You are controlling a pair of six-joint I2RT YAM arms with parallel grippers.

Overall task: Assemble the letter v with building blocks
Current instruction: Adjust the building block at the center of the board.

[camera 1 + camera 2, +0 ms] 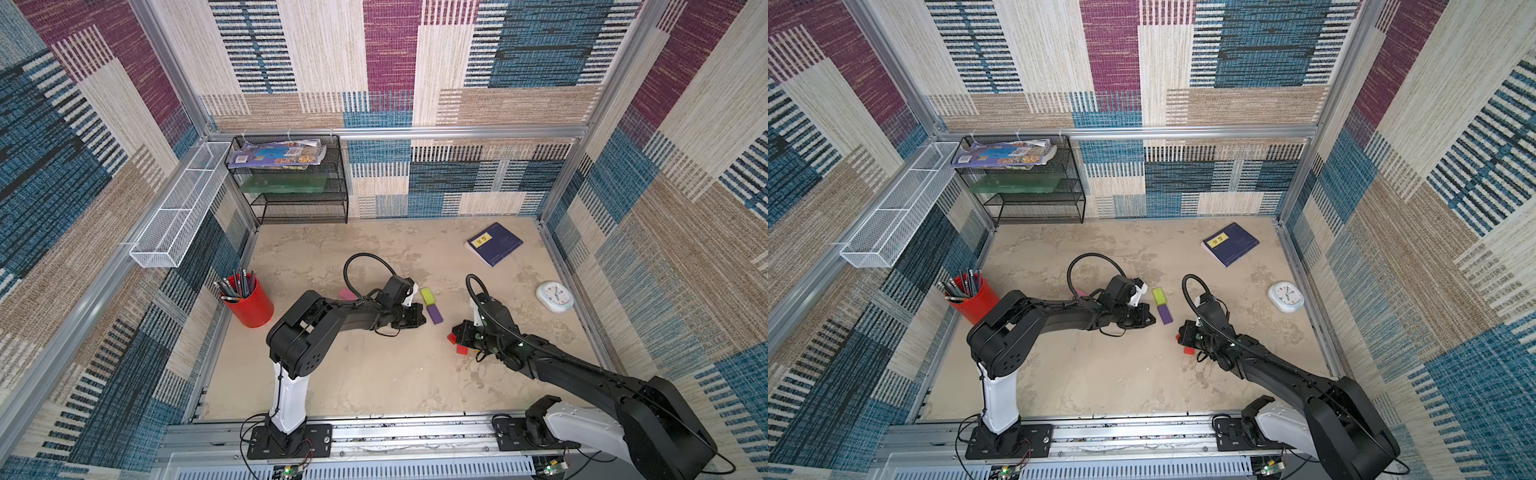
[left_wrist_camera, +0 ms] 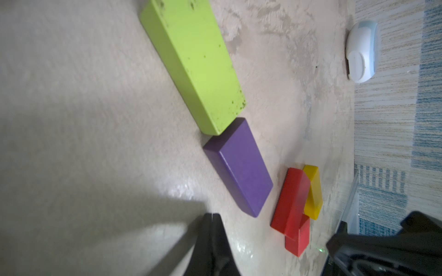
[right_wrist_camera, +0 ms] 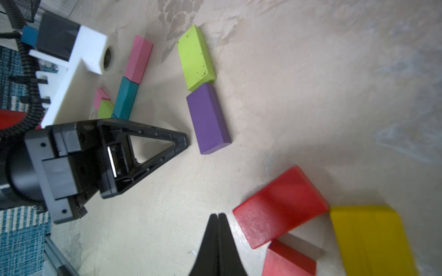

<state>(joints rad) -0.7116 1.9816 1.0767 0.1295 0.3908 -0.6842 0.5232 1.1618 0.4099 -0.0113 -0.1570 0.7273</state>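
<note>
Right wrist view: lime (image 3: 196, 57) abuts purple (image 3: 208, 118), pink (image 3: 138, 59) abuts teal (image 3: 125, 98), likely laid to form a V. Reds (image 1: 462, 349) at purple's 5 o'clock in a top view. Left gripper (image 3: 185, 141), right gripper (image 3: 218, 222): closed, empty.

Lime green block (image 3: 196, 57), purple block (image 3: 208, 119), teal block (image 3: 125, 98), pink block (image 3: 138, 59), red block (image 3: 279, 205), yellow block (image 3: 368, 239)

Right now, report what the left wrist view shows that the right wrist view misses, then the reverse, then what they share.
Only the left wrist view: the white clock, standing apart from the blocks. Only the right wrist view: the pink block and the teal block, meeting end to end. Both: the lime green block touching the purple block end to end, and, apart from that pair, the two red blocks clustered with the yellow block.
</note>
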